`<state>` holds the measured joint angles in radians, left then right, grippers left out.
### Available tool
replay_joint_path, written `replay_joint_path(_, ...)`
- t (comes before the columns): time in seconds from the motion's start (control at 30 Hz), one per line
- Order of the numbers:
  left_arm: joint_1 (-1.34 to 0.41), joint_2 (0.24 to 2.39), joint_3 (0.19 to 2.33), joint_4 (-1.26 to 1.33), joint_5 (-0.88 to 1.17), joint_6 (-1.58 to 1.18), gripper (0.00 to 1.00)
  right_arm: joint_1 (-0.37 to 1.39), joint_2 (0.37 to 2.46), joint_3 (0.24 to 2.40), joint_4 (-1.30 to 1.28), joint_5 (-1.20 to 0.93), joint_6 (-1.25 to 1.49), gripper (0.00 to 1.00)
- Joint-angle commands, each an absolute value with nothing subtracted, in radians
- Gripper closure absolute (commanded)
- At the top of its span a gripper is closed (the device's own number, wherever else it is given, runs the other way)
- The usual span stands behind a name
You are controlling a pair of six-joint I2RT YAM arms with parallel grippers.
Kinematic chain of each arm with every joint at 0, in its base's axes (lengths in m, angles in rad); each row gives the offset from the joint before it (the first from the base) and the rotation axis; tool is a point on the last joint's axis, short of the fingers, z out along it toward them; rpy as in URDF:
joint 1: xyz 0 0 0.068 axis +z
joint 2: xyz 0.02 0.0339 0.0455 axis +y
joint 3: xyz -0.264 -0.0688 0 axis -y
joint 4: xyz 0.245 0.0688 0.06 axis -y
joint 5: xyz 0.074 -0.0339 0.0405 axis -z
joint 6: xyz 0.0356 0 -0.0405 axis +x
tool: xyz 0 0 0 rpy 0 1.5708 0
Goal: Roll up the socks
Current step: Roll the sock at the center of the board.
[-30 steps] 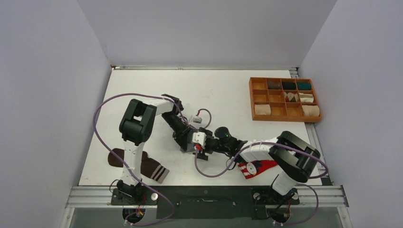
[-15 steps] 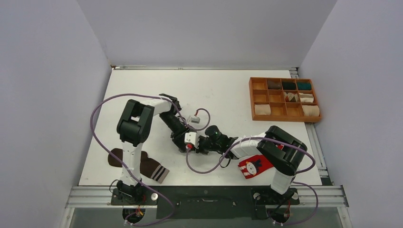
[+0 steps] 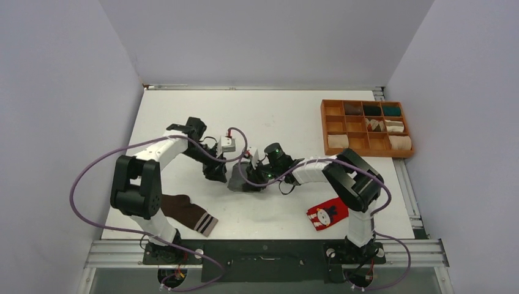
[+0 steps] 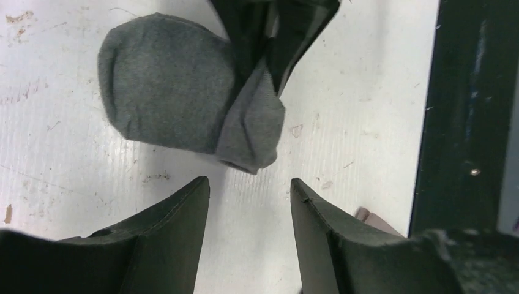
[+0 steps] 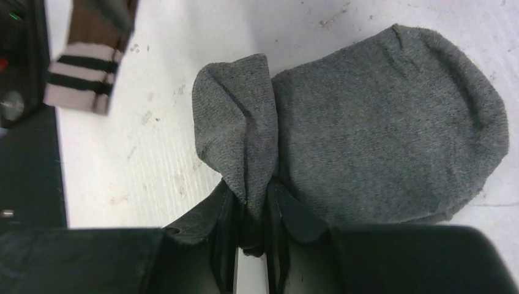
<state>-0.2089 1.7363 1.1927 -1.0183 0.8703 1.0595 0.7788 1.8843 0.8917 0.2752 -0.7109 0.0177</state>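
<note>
Grey sock (image 3: 237, 182): centre of the top view, one end folded over.
Right gripper (image 5: 250, 211): pinches that fold, likely starting the roll.
Left gripper (image 4: 248, 187): spread just beside the sock, probably ready to steady it.

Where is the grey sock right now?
In the top view, the grey sock lies near the middle of the table, its fold pinched by the right gripper, with the open left gripper close on its left.
</note>
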Motion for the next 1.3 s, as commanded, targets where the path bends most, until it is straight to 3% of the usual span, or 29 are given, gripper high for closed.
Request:
replay_joint_path(0.0,-0.305,1.576,1.048,-0.667,0.704,0.986,0.50,0.707,2.053,0.939,0.110,-0.870,0.283,0.95)
replay_joint_path(0.23,-0.478,1.511,0.942,-0.514,0.515,1.068,0.43,0.660,2.163,1.038,0.030,-0.930,0.376,0.95)
replay_joint_path(0.5,-0.557,1.566,0.887,-0.468,0.431,1.101,0.43,0.638,2.223,1.074,0.052,-0.948,0.449,0.95)
replay_joint_path(0.6,-0.577,1.577,0.874,-0.477,0.412,1.098,0.48,0.631,2.217,1.083,0.059,-0.937,0.459,0.93)
replay_joint_path(0.8,-0.569,1.635,0.920,-0.573,0.395,0.999,1.00,0.626,2.131,1.070,0.119,-0.931,0.463,0.70)
replay_joint_path(1.17,-0.411,1.791,1.050,-0.780,0.581,0.891,1.00,0.557,1.728,0.777,0.419,-0.858,0.362,0.35)
replay_joint_path(1.27,-0.384,1.843,1.083,-0.827,0.642,0.895,1.00,0.578,1.623,0.685,0.491,-0.818,0.250,0.29)
